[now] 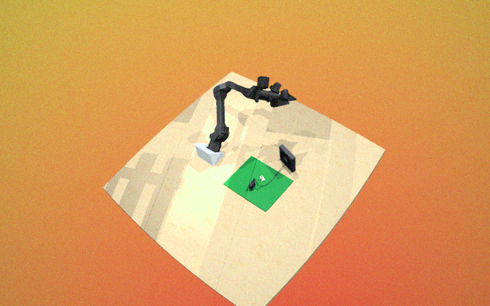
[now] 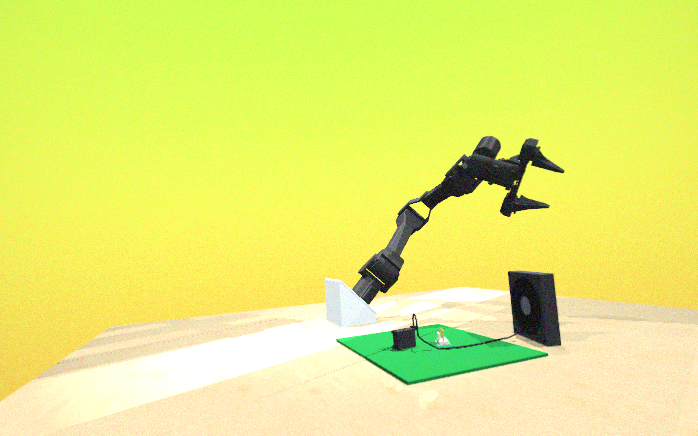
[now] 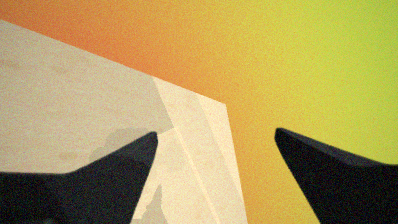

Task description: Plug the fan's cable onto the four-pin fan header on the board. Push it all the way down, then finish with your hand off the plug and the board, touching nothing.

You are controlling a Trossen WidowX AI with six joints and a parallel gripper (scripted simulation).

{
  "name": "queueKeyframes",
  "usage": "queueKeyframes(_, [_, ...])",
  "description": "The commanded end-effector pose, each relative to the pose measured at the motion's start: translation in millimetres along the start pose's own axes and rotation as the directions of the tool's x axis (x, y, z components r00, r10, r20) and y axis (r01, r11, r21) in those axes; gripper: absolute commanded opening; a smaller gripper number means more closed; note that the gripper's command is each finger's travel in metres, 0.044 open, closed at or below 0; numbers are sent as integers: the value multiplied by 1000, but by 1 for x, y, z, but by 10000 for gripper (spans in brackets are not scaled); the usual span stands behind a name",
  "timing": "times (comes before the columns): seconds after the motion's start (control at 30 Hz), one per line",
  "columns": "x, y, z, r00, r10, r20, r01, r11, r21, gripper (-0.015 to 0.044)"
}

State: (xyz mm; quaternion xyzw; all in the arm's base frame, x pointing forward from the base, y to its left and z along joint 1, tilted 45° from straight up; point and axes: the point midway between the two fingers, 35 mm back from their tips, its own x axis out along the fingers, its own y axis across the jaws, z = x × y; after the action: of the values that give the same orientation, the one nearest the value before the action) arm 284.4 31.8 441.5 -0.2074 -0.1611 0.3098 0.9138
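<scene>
The fan cable's black plug (image 1: 252,184) (image 2: 404,339) is on the green board (image 1: 266,201) (image 2: 422,371), apart from the header. The small white four-pin header (image 1: 262,178) (image 2: 442,342) stands on the board with nothing on it; yellowish pins show in the exterior view. The black fan (image 1: 287,158) (image 2: 546,308) stands upright beside the board, and its thin cable runs over the board to the plug. My gripper (image 1: 291,100) (image 2: 556,188) (image 3: 215,135) is open and empty, high above the table and well away from plug and header. The wrist view shows neither of them.
The white wedge-shaped base (image 1: 206,154) (image 2: 341,308) of my arm stands near the board. The pale wooden table (image 1: 277,243) (image 2: 232,403) (image 3: 50,100) carries everything; its edge and corner show in the wrist view. The cable makes a small upright loop by the plug.
</scene>
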Motion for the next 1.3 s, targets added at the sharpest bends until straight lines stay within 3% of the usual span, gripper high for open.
queueKeyframes(0.0, [3, -33, -65, 980, -64, -187, 59, 998, -31, 440])
queueKeyframes(0.3, [-19, -58, -198, 838, -22, -545, -28, 996, -83, 440])
queueKeyframes(0.6, [-73, -38, -307, 607, 202, -769, -289, 957, 23, 440])
queueKeyframes(0.8, [-118, -5, -358, 437, 426, -792, -495, 849, 184, 440])
queueKeyframes(1.0, [-165, 37, -384, 286, 675, -680, -692, 637, 341, 440])
queueKeyframes(1.27, [-168, 40, -385, 278, 691, -667, -704, 619, 348, 440])
